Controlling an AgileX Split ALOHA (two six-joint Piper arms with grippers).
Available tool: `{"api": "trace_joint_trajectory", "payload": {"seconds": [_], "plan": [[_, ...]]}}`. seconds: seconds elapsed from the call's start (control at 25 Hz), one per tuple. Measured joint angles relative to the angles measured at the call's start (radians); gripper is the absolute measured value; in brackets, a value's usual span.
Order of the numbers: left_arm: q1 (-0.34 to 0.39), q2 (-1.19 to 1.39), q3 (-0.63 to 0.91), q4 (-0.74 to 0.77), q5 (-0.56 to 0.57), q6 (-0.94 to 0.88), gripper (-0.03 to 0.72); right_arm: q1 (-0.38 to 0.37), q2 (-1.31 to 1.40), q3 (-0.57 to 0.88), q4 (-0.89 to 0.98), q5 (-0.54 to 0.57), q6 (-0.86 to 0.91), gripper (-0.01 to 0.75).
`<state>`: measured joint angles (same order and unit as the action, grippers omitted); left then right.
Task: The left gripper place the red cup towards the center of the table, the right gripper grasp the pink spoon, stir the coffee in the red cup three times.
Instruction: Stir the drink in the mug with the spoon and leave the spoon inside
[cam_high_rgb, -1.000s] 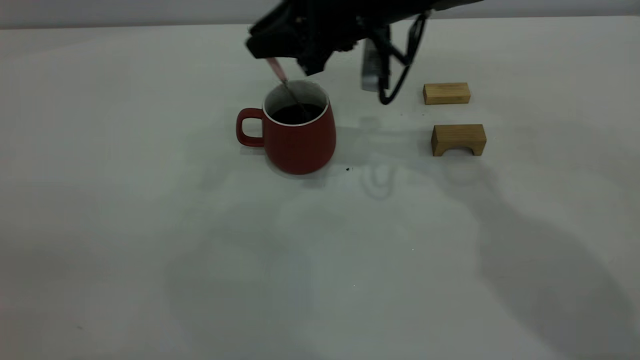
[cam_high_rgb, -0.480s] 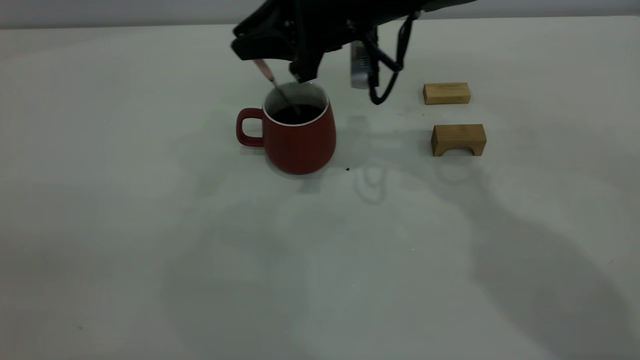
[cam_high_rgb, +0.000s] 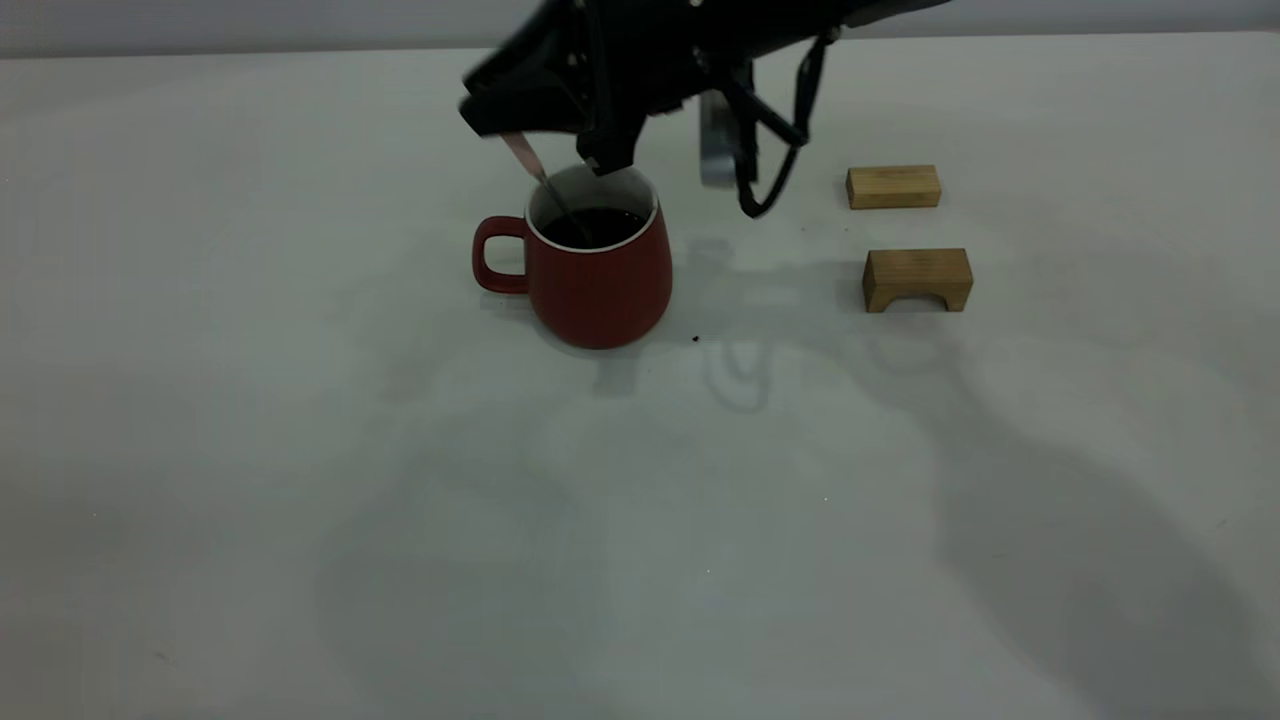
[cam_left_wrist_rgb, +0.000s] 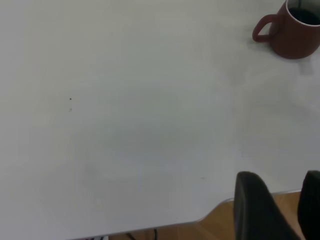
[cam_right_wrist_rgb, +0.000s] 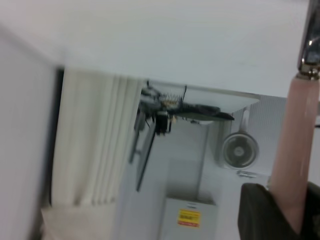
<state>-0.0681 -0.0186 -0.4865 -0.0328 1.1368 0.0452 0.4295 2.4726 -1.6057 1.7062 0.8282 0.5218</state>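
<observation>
One end effector, the right end effector (cam_high_rgb: 560, 125), gripped the pink spoon (cam_high_rgb: 524, 156) over the red cup (cam_high_rgb: 597, 265) mid-surface, its bowl in the coffee (cam_high_rgb: 598, 226); stirring well probably meant small, rim-clear circles. Parked at the surface's edge, the left end effector (cam_left_wrist_rgb: 282, 205) was unclenched.

Two tan wooden pieces lie well apart from everything else — a flat block (cam_high_rgb: 893, 187) and, nearer, an arched block (cam_high_rgb: 918, 279).

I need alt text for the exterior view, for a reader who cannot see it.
The right gripper holds the pink spoon tilted into the coffee in the red cup, mid-table. Two wooden blocks lie to the right.
</observation>
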Motion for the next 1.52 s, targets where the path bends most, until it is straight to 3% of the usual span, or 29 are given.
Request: {"api": "trace_joint_trajectory", "payload": {"seconds": [0.12, 0.28, 0.4, 0.6, 0.76, 1.28, 1.4, 1.52], "plan": [[0.000, 0.000, 0.000, 0.000, 0.000, 0.000, 0.287, -0.025, 0.000, 0.000, -0.014, 0.000, -0.014, 0.147], [0.000, 0.000, 0.000, 0.000, 0.000, 0.000, 0.287, -0.061, 0.000, 0.000, -0.109, 0.022, 0.203, 0.147], [0.000, 0.000, 0.000, 0.000, 0.000, 0.000, 0.287, -0.043, 0.000, 0.000, -0.130, 0.030, 0.270, 0.147], [0.000, 0.000, 0.000, 0.000, 0.000, 0.000, 0.287, 0.015, 0.000, 0.000, -0.029, -0.018, 0.093, 0.147], [0.000, 0.000, 0.000, 0.000, 0.000, 0.000, 0.287, -0.001, 0.000, 0.000, -0.014, -0.024, -0.058, 0.147], [0.000, 0.000, 0.000, 0.000, 0.000, 0.001, 0.287, -0.010, 0.000, 0.000, -0.193, -0.013, -0.086, 0.148], [0.000, 0.000, 0.000, 0.000, 0.000, 0.001, 0.287, -0.010, 0.000, 0.000, -0.213, 0.004, -0.086, 0.198], [0.000, 0.000, 0.000, 0.000, 0.000, 0.001, 0.287, -0.010, 0.000, 0.000, -0.217, 0.036, -0.086, 0.321]]}}
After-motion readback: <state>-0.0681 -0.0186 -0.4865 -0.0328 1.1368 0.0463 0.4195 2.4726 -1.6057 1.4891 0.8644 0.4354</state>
